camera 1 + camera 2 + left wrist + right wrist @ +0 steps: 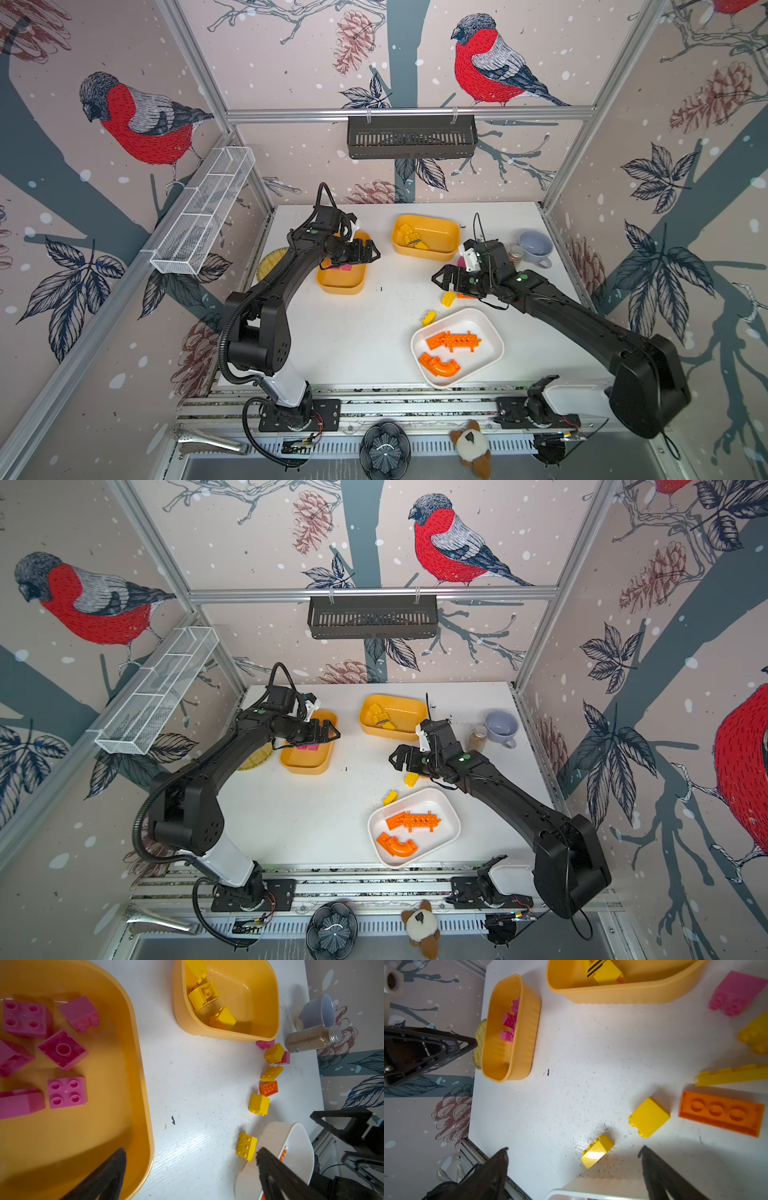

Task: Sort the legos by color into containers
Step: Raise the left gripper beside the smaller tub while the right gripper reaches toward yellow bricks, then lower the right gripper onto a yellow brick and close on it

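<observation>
White table [357,345]: tubs [428,254], loose bricks [429,318]

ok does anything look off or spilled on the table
Dark specks litter the table, thickest around the loose yellow bricks near the white tub, like spilled grit. Nothing looks tipped or broken.

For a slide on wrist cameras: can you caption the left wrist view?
Open left gripper above the tub of pink bricks; loose yellow, orange and pink bricks line the table.

Table [357,332] middle bare, loose bricks [448,298] near jar [516,252]
</observation>
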`<state>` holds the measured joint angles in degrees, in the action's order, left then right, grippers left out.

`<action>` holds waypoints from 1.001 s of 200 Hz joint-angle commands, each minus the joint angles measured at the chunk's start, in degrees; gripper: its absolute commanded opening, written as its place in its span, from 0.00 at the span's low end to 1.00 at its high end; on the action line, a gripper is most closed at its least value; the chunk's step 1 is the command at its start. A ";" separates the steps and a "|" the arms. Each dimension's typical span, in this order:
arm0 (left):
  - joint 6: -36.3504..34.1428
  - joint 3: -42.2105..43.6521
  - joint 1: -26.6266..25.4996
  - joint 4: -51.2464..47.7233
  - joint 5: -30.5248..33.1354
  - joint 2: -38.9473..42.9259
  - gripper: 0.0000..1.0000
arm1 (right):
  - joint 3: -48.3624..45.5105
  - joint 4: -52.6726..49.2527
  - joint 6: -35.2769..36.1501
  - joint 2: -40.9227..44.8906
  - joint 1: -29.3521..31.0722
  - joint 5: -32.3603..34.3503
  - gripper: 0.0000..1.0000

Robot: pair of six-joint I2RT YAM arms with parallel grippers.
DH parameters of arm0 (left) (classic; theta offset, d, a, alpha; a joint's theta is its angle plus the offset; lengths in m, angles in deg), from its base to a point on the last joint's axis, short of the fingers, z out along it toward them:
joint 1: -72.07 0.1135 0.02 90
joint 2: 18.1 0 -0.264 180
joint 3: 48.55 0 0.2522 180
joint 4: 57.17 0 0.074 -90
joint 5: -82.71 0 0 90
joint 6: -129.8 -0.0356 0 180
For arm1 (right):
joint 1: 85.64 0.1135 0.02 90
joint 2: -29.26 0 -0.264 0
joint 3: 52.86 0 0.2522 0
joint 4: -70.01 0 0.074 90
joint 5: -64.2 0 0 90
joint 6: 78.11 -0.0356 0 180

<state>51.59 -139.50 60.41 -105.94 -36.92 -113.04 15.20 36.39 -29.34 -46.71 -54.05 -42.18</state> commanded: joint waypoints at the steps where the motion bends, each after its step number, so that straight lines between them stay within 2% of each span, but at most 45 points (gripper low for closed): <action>1: 0.71 1.39 0.06 2.46 -3.81 1.70 0.97 | 2.49 -7.85 -9.76 -2.00 2.38 9.25 0.98; 40: 2.44 4.02 0.13 5.76 -6.19 2.26 0.97 | 9.30 -17.24 -18.25 -7.97 4.67 11.50 0.93; 103: -0.01 4.41 0.32 5.32 -5.18 2.12 0.97 | 20.17 -32.33 -19.74 -18.66 4.30 13.19 0.86; 136: -0.44 5.35 0.50 5.41 -4.71 2.11 0.97 | 22.64 -33.28 -19.75 -23.55 2.64 14.62 0.79; 200: 3.18 5.85 0.50 7.66 -5.88 1.61 0.97 | 23.72 -27.32 -16.59 -31.91 -0.87 11.55 0.68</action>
<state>53.30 -133.68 60.69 -99.93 -41.79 -111.18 38.68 7.35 -47.77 -76.26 -54.29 -29.26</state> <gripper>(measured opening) 0.972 0.680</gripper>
